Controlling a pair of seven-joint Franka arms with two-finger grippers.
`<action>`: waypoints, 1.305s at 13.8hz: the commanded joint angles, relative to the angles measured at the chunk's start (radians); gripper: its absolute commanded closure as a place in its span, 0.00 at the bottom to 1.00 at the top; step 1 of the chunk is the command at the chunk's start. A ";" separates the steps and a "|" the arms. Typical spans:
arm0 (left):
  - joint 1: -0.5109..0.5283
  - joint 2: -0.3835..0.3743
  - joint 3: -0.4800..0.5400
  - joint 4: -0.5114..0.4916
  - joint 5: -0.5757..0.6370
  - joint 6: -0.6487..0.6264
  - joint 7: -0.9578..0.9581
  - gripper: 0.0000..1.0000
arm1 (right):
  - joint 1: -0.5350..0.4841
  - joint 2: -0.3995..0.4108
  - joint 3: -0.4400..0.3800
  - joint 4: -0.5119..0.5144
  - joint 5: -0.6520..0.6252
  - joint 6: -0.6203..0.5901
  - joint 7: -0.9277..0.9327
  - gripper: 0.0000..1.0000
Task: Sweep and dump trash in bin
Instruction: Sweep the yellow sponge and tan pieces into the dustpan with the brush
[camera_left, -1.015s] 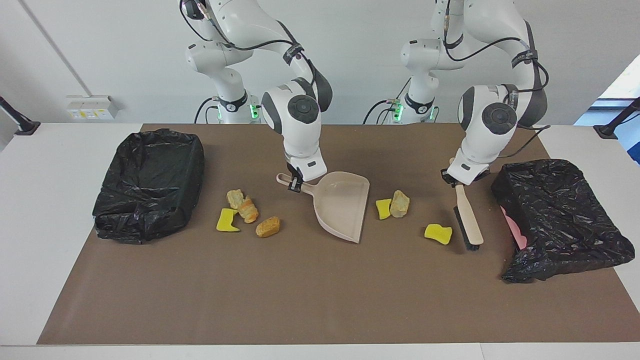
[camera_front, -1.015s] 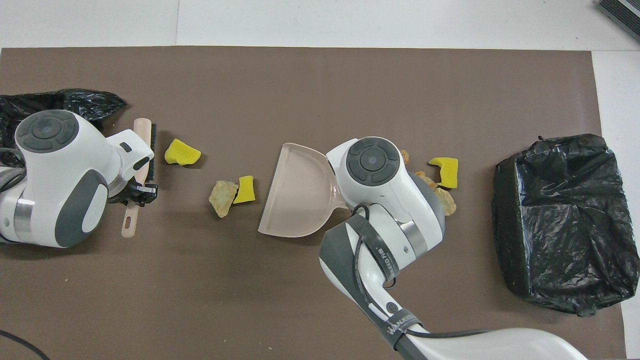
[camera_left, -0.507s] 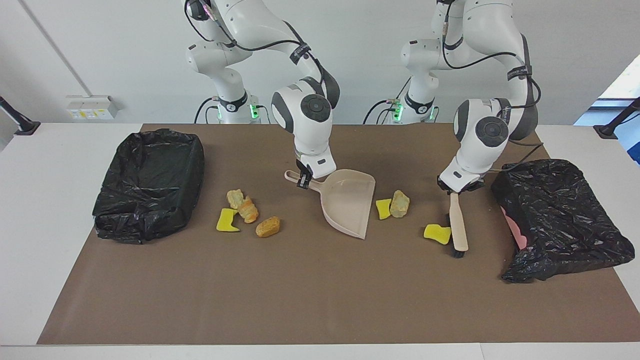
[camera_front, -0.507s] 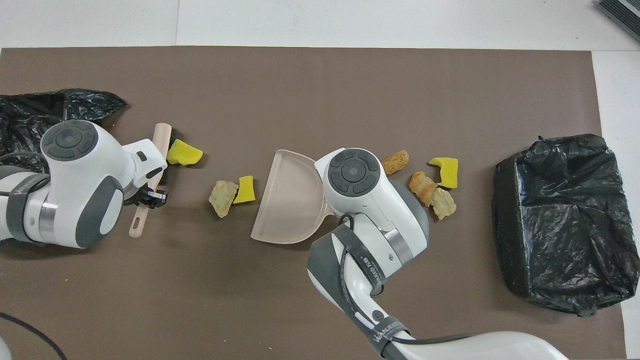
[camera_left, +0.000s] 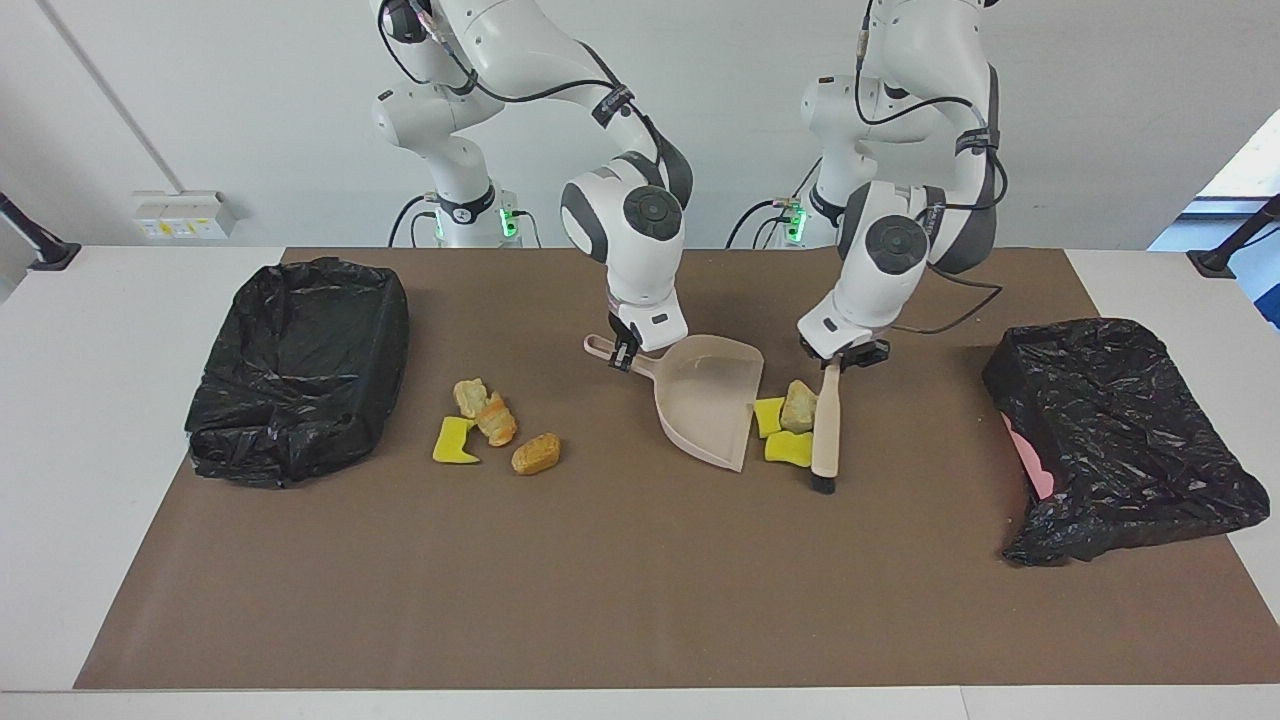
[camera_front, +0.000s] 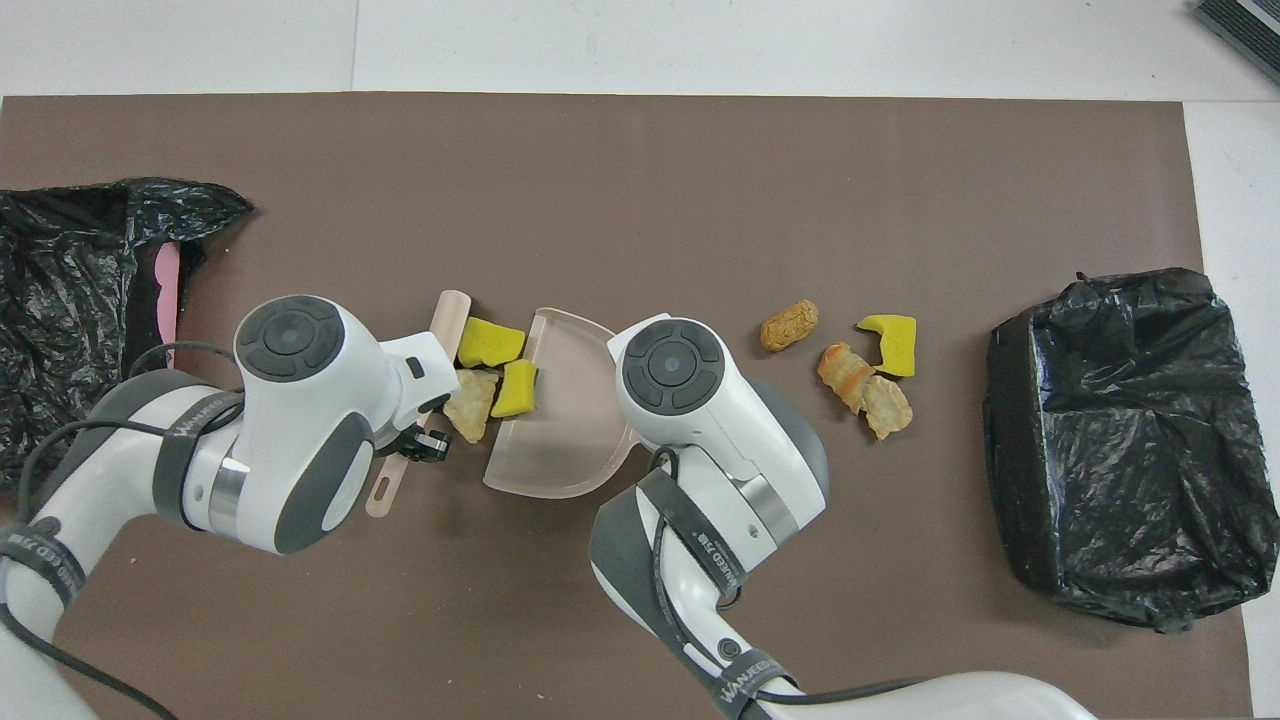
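Gripping the brush (camera_left: 826, 425), the left gripper (camera_left: 838, 362) is crowding three scraps (camera_left: 787, 427) against the dustpan (camera_left: 708, 400) the right gripper (camera_left: 627, 357) is clamping, while four scraps (camera_left: 490, 428) are lying unswept nearer the right arm's bin (camera_left: 300, 365), nothing dumped.

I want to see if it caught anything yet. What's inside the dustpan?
Nothing shows fully inside the dustpan: its bare beige floor is visible. One yellow sponge piece lies across its open edge; another and a bread chunk sit just outside. In the overhead view the right arm covers part of it.
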 joint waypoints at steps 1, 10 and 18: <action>-0.091 -0.042 0.015 -0.043 -0.059 0.004 0.009 1.00 | -0.009 -0.001 0.002 -0.013 0.001 0.004 -0.004 1.00; -0.160 -0.090 0.030 0.066 -0.131 -0.184 -0.150 1.00 | -0.012 -0.002 0.002 -0.014 0.001 0.004 0.001 1.00; -0.168 -0.171 0.021 0.015 -0.105 -0.253 -0.575 1.00 | -0.070 -0.096 0.001 -0.005 0.004 -0.082 0.053 1.00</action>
